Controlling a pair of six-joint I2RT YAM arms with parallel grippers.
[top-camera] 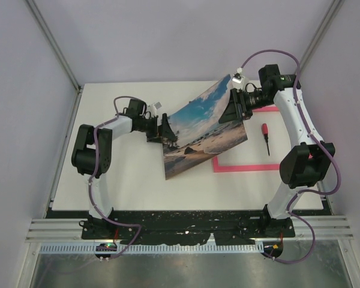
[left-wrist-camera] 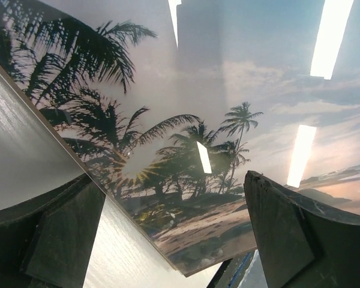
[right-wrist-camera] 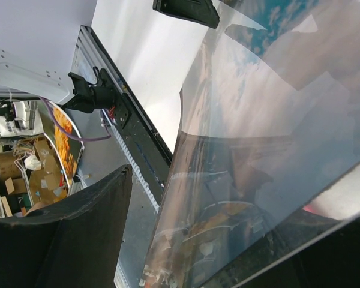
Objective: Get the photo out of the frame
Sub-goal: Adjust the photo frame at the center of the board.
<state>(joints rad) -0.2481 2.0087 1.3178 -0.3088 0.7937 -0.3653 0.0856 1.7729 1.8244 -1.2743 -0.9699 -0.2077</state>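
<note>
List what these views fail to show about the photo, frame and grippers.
- The frame: top view, far-left corner behind the photo, right side behind the right arm.
- The photo's lower corner: top view, too flat to tell whether it touches the table.
- Contact of left gripper and right gripper with the photo: wrist views, fingers cut off by picture edges.
</note>
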